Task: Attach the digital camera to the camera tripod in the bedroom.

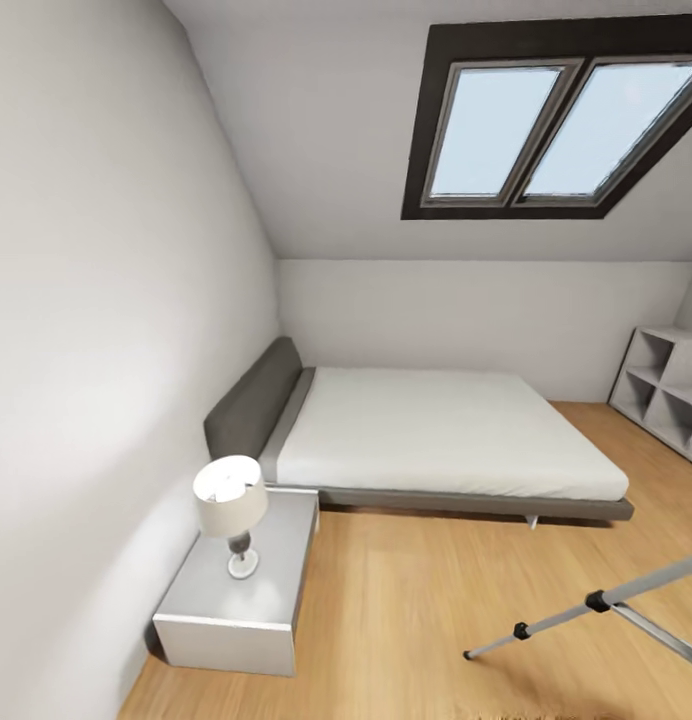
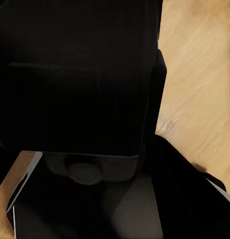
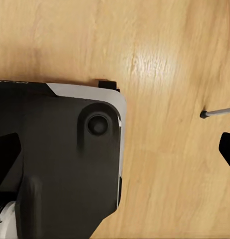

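One silver leg of the camera tripod (image 1: 598, 602) and its brace, with black joints and a black foot, reach in over the wood floor at the lower right of the head view. One tripod foot (image 3: 204, 114) shows on the floor in the right wrist view. The digital camera is out of view. My right gripper (image 3: 117, 152) hangs above the robot's black base, its dark fingertips (image 3: 227, 148) far apart at the picture's edges with nothing between them. The left wrist view is dark with the robot's own black body, beside a strip of floor.
The bedroom has a grey-framed white bed (image 1: 446, 430) against the far wall. A white nightstand (image 1: 241, 590) with a lamp (image 1: 231, 505) stands at the left wall. White cube shelves (image 1: 671, 395) are at the right, under a skylight (image 1: 561, 125). Wood floor (image 1: 406, 610) lies between.
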